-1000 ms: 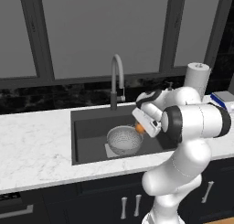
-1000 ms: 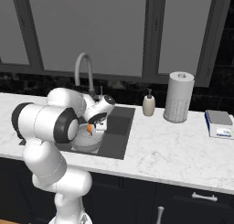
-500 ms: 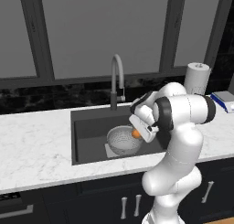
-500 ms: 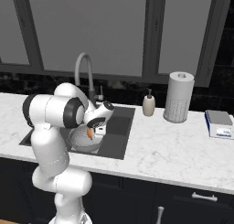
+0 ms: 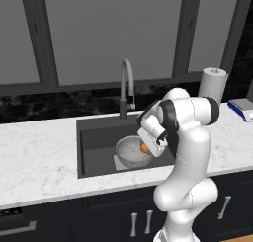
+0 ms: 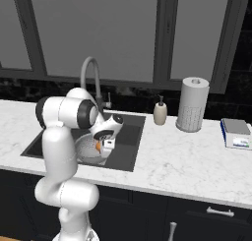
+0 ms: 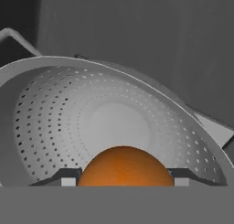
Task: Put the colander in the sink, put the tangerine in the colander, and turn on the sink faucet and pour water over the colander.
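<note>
The silver perforated colander sits in the dark grey sink. My gripper hangs over the colander's right side, shut on the orange tangerine. In the hand view the tangerine sits between my two fingertips, just above the colander's hollow inside. The tall gooseneck sink faucet stands behind the sink, and I see no water coming from it.
White marble counter surrounds the sink. A soap dispenser, a paper towel roll and a flat blue and white box stand to the right. Dark windows rise behind.
My arm has folded in and my gripper has come down and a little left with the tangerine, closer to the colander. The colander has not moved.
</note>
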